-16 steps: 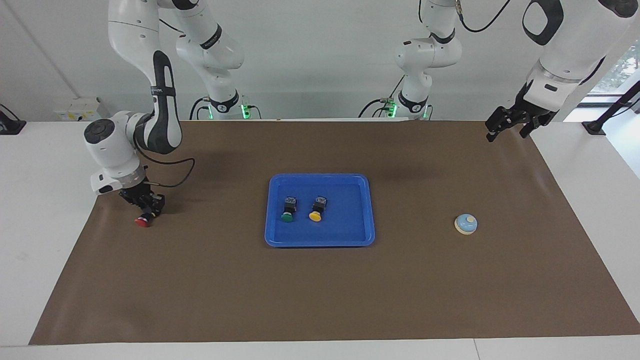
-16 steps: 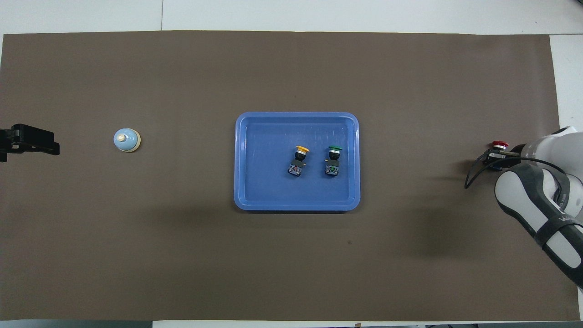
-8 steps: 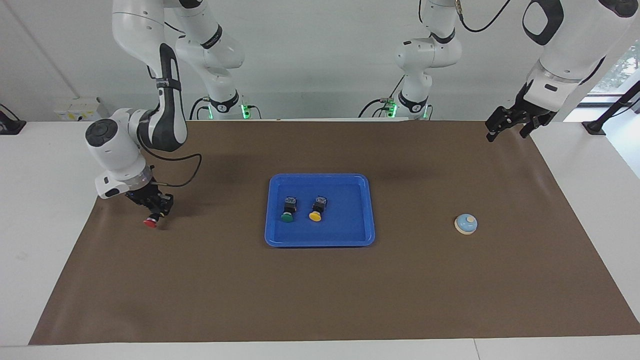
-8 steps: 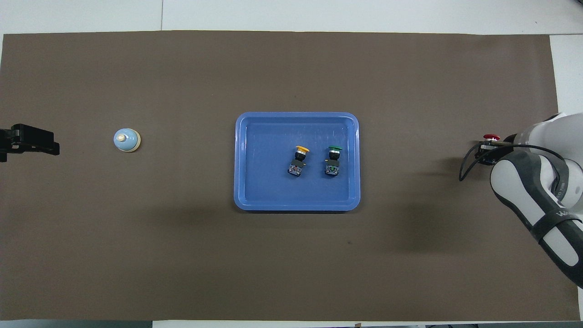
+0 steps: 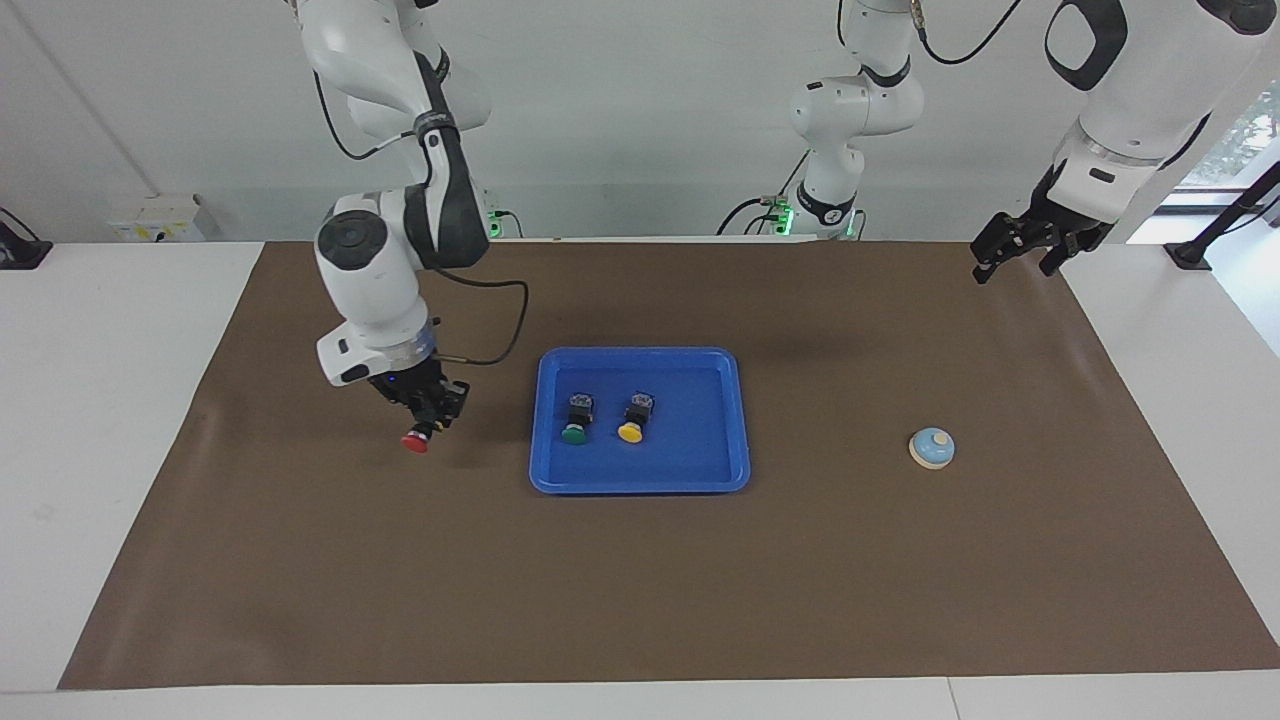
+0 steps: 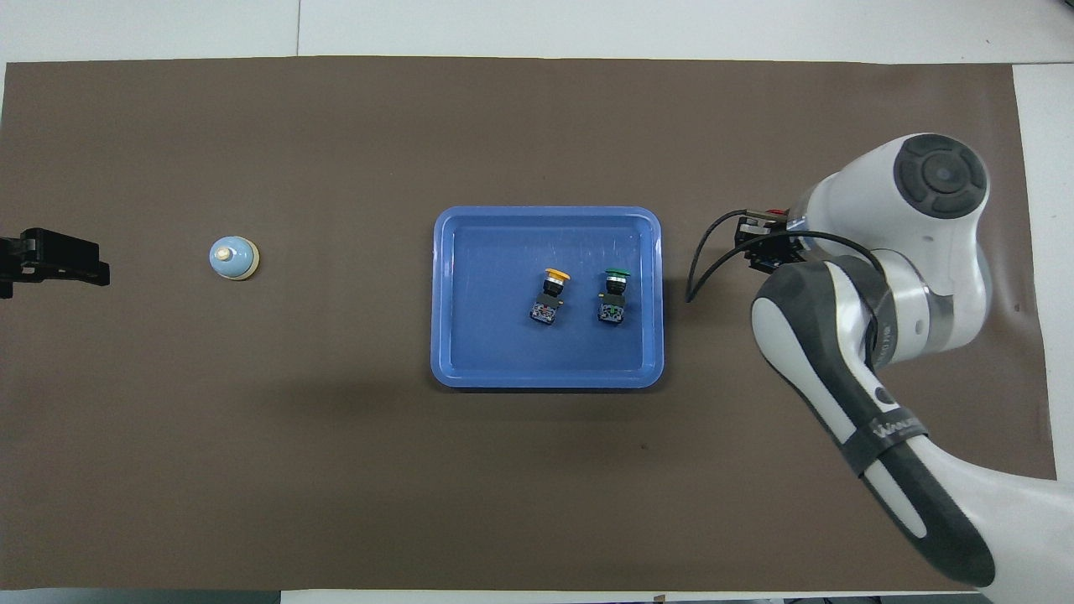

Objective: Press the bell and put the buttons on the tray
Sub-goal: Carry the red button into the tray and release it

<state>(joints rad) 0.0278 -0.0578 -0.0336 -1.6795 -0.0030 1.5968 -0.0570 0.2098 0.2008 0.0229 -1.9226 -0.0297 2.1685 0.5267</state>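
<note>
Right pincer (image 5: 424, 428) has swung in from the right arm's end of the table, red button (image 5: 415, 443) clamped in it, and now hangs over the brown mat (image 5: 640, 600) just beside the blue tray (image 5: 640, 482), at about 9 o'clock of it in the facing view. Green button (image 5: 575, 419) and yellow button (image 5: 634, 418) lie side by side in the tray. Bell (image 5: 932, 448) sits at the tray's 3 o'clock, well apart. Left pincer (image 5: 1012, 256) waits over the mat's short edge, spread wide, holding nothing.
</note>
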